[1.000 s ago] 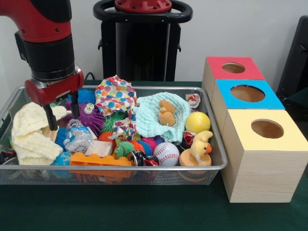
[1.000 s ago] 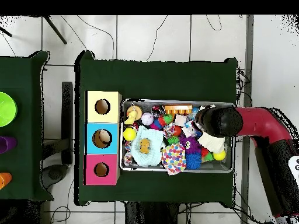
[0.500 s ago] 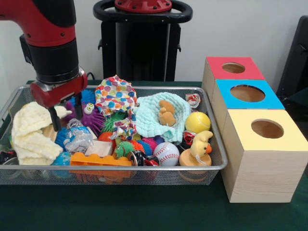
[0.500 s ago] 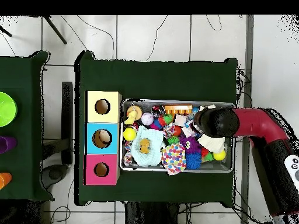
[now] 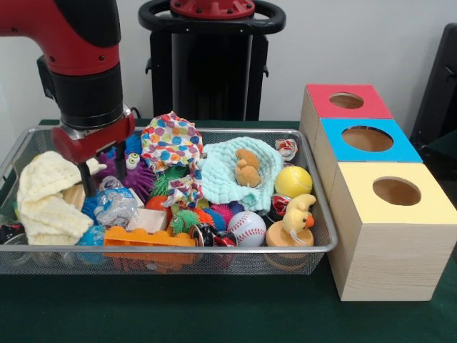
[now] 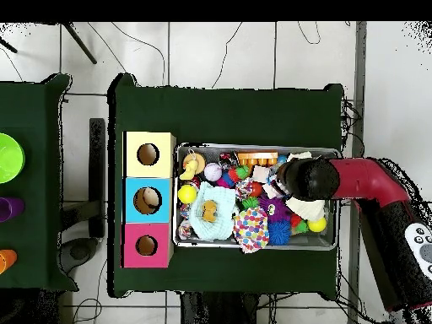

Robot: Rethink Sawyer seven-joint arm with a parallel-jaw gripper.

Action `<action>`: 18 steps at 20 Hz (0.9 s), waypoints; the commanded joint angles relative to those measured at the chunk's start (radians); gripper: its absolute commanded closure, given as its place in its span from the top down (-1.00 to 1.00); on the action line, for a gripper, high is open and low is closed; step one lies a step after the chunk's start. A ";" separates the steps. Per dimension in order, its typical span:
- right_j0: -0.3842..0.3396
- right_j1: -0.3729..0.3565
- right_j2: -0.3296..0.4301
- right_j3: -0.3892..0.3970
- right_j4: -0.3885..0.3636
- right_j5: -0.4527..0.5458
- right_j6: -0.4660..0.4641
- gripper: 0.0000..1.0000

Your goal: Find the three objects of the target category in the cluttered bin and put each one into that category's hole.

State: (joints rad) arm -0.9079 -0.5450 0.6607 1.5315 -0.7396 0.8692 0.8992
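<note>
The wire mesh bin (image 5: 214,250) is full of toys. A wrinkly see-through plastic piece with light blue parts (image 5: 116,205) lies in its left part, between a cream knitted cloth (image 5: 44,199) and a purple spiky ball (image 5: 138,179). My gripper (image 5: 104,180) is open and empty, with its fingers (image 5: 88,184) low over the top of that piece. The blue-topped box's round hole (image 5: 367,138) is to the right, outside the bin. In the overhead view the arm (image 6: 305,177) hides the gripper, and the blue hole (image 6: 147,200) shows something pale inside. I cannot pick out other plastic pieces.
Red-topped (image 5: 347,101) and yellow-topped (image 5: 396,191) boxes flank the blue one. The bin also holds a dotted cloth (image 5: 170,143), a mint cloth (image 5: 239,171), a yellow ball (image 5: 293,181), a baseball (image 5: 247,229), an orange brick (image 5: 148,238) and a duck toy (image 5: 296,214).
The gripper has shifted a little to the right in the front view and come lower toward the plastic piece. It stays open. Nothing in the bin has moved.
</note>
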 commanded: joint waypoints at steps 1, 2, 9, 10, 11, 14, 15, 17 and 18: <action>0.025 0.033 -0.064 0.087 -0.032 -0.082 0.060 1.00; 0.029 0.033 -0.067 0.087 -0.032 -0.088 0.065 1.00; 0.055 0.041 -0.092 0.092 -0.025 -0.112 0.099 1.00; 0.058 0.042 -0.097 0.089 -0.024 -0.114 0.102 1.00; 0.061 0.043 -0.101 0.087 -0.024 -0.117 0.105 1.00; 0.070 0.048 -0.111 0.078 -0.022 -0.130 0.110 1.00; 0.072 0.048 -0.113 0.075 -0.021 -0.134 0.109 1.00; 0.076 0.048 -0.118 0.066 -0.022 -0.144 0.108 1.00; 0.078 0.048 -0.120 0.061 -0.021 -0.150 0.107 1.00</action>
State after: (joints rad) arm -0.8443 -0.5406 0.5999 1.5605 -0.7375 0.7868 0.8992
